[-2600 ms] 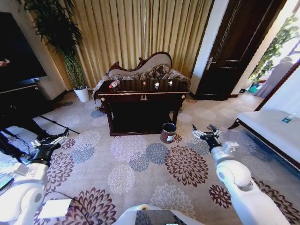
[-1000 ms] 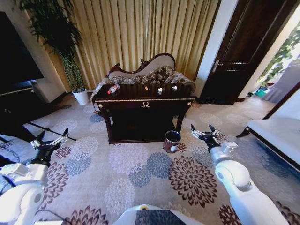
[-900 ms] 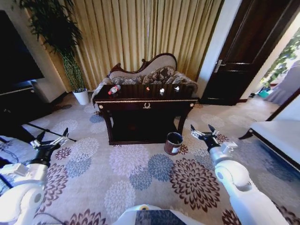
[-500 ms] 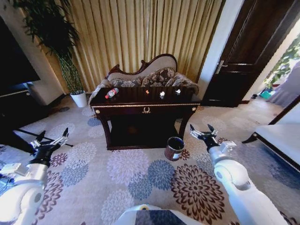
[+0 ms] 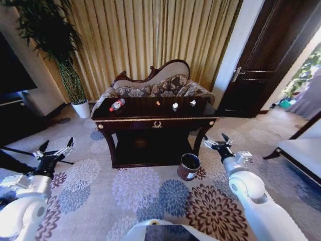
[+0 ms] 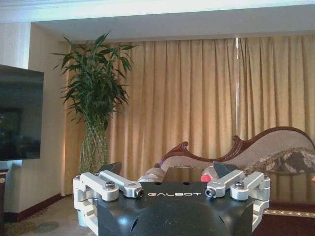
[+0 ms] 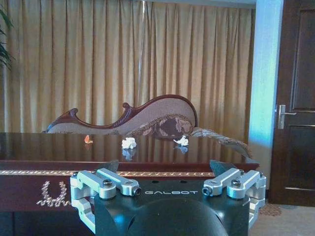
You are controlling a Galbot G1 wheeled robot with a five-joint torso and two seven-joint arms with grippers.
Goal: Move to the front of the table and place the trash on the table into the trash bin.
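**Facing the table, both grippers empty**

My left gripper (image 5: 54, 148) is raised on my left over the flowered carpet (image 5: 145, 188), fingers spread and holding nothing. My right gripper (image 5: 216, 141) is raised on my right, also spread wide and empty, just beside the table's right front leg. Between the two, a little ahead, the trash bin (image 5: 189, 166) stands on the carpet near that same leg, its metal rim up. Beyond it is the table (image 5: 156, 122), gold emblem on its front rail. On its top lie the bottle (image 5: 117, 104) at the left end, then the orange scrap (image 5: 158, 103), a white paper wad (image 5: 175, 106) and a second white wad (image 5: 193, 103) toward the right. Behind the table sits the sofa (image 5: 160, 86), then the curtains (image 5: 150, 40).
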